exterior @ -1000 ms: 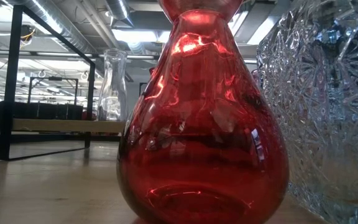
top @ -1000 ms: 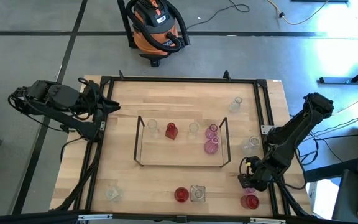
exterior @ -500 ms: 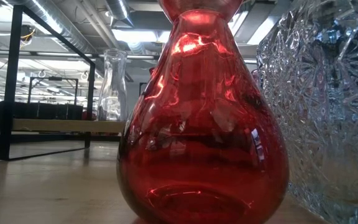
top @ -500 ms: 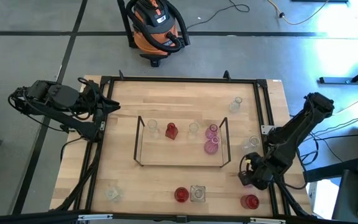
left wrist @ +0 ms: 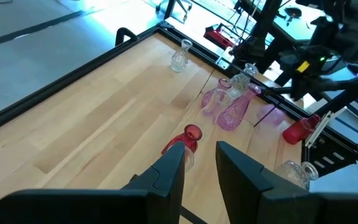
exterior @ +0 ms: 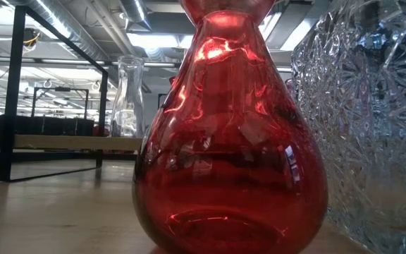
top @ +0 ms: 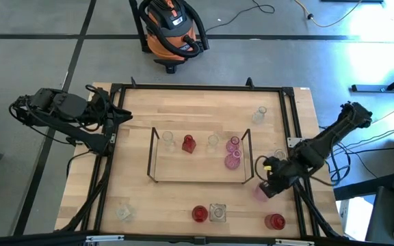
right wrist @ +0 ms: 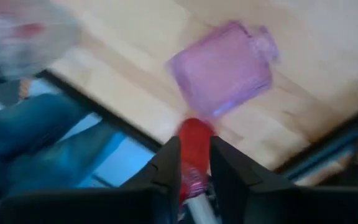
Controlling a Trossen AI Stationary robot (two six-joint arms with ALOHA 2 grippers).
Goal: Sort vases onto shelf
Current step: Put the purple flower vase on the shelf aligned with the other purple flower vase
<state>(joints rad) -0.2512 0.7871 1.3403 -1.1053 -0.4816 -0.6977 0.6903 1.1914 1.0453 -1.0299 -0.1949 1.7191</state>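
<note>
My right gripper (top: 266,183) is over the table's right side, just right of the shelf (top: 200,179), closing near a pink square vase (right wrist: 222,68) that also shows as a pink blur (top: 260,193) in the high view. The shelf, a low wire rack at mid-table, carries a red vase (top: 188,144), two pink vases (top: 233,152) and two clear ones (top: 168,141). My left gripper (left wrist: 199,163) waits open at the table's left edge (top: 118,116). A red vase (exterior: 228,141) fills the low view. My right gripper has nothing between its fingertips; the pink vase is beyond them. The vase is out past the fingers, tilted, with its neck (right wrist: 265,45) pointing away from them. The vase looks lifted clear of the table.
Loose vases stand around the shelf: a red one (top: 274,221) at the near right, a red one (top: 200,214) beside a cut-glass jar (top: 217,212) at the near edge, and clear ones (top: 124,212), (top: 260,114), (top: 277,158). A black frame (top: 293,123) edges the table.
My right gripper has moved from beside the near-right red vase toward the far edge and left, toward the shelf's right end. The left arm has kept still.
</note>
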